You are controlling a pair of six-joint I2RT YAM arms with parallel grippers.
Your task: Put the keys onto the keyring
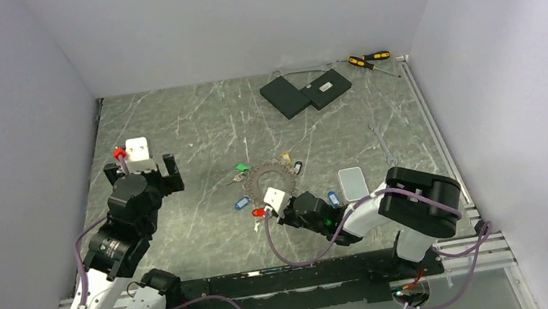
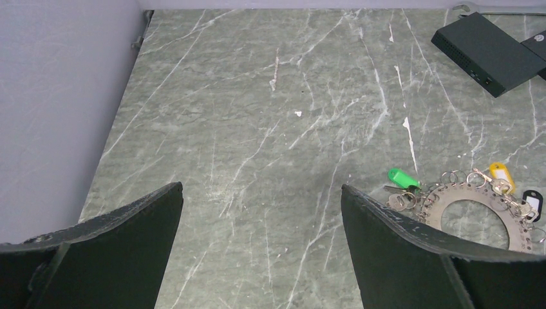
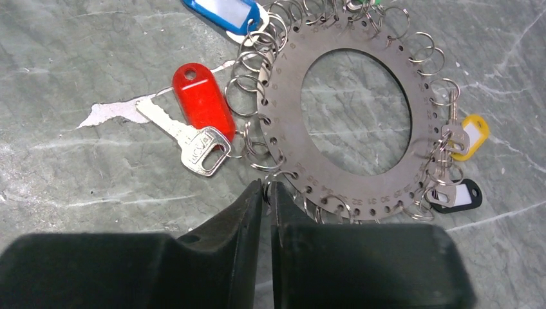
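My right gripper (image 3: 266, 190) is pinched nearly closed on a wire loop (image 3: 265, 182) at the near rim of the keyring (image 3: 280, 116). The keyring lies flat on the table (image 3: 96, 212), with a red-tagged key (image 3: 203, 103) just beside it. My left gripper (image 2: 261, 188) hangs spread wide, holding nothing.

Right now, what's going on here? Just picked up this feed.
The right arm is at the keyring: its jaws stand almost shut at a small split ring on the disc's near edge, though a firm grip isn't clear. A red-tagged key lies beside the disc. The left arm hangs off to the left, jaws wide open and empty.
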